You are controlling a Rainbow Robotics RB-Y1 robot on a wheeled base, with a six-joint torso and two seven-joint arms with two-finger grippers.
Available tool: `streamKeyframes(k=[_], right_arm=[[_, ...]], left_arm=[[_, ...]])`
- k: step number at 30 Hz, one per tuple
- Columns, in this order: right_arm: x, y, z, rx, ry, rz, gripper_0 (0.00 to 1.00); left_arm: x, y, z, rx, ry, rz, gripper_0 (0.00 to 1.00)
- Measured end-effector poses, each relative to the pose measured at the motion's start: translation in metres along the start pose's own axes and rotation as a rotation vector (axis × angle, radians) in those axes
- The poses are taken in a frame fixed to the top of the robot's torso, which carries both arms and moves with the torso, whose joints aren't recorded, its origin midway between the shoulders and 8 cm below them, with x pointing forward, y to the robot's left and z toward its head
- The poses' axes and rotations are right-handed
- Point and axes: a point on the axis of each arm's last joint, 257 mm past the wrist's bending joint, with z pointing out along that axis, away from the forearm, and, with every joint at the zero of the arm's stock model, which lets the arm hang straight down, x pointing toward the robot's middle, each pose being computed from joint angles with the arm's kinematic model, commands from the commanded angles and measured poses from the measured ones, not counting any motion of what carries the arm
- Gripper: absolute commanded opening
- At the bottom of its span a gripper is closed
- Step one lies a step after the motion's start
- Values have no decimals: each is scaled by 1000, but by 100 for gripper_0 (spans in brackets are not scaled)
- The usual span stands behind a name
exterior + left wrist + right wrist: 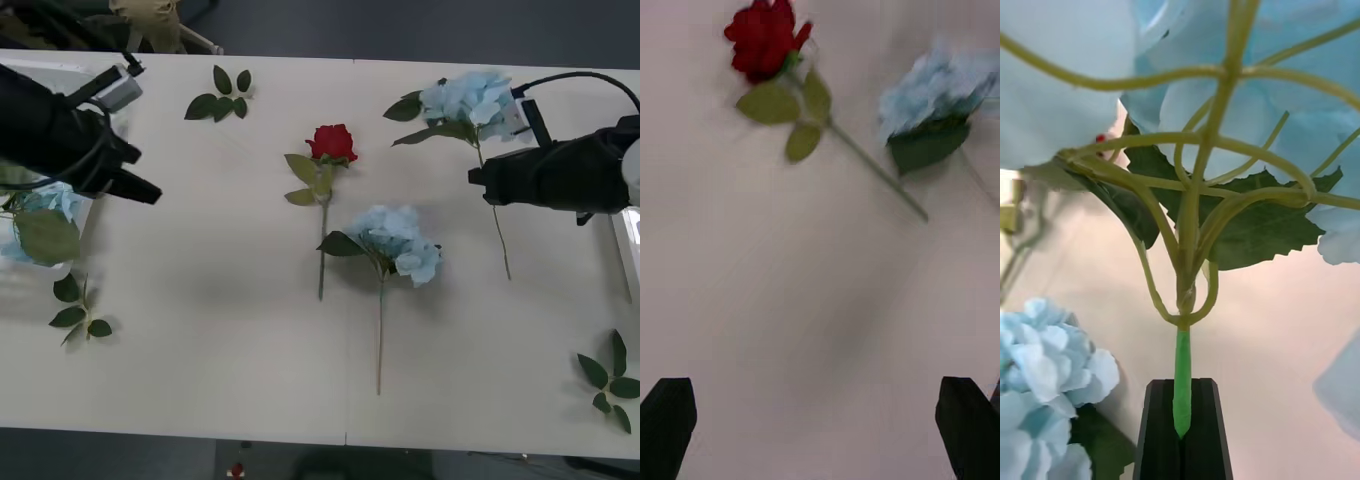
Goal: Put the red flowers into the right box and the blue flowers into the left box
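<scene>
My right gripper (pixel 478 180) (pixel 1182 424) is shut on the green stem of a blue flower (pixel 470 100) (pixel 1225 112), just below its pale cluster, at the table's far right. A second blue flower (pixel 398 242) (pixel 1045 375) (pixel 936 90) lies mid-table. Beside it lies the red flower (pixel 332 142) (pixel 764 37), bloom pointing away from me. My left gripper (pixel 148 192) (pixel 820 427) hangs open over bare table at the far left, near the left box (pixel 20 275). A blue flower (pixel 45 215) with a large leaf lies in that box. The right box (pixel 628 250) shows as a thin edge.
Loose green leaf sprigs lie at the back left (pixel 222 95), front left (pixel 78 305) and front right (pixel 610 380). Bare table stretches along the front edge and between the left gripper and the red flower.
</scene>
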Motion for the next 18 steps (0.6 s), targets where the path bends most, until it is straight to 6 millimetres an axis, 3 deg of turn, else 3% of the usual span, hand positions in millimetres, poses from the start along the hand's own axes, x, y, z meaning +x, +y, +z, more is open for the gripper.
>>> streamKeyframes(k=[5,9,18], right_arm=[[-31,21,-31,-141,-83,8,0],[-45,44,-59,-266,-132,-104,0],[-47,103,-93,-512,-213,-314,0]], left_arm=[[-6,-29,56,72,-172,54,94],[6,-50,91,100,-245,84,94],[27,-83,135,114,-367,67,94]])
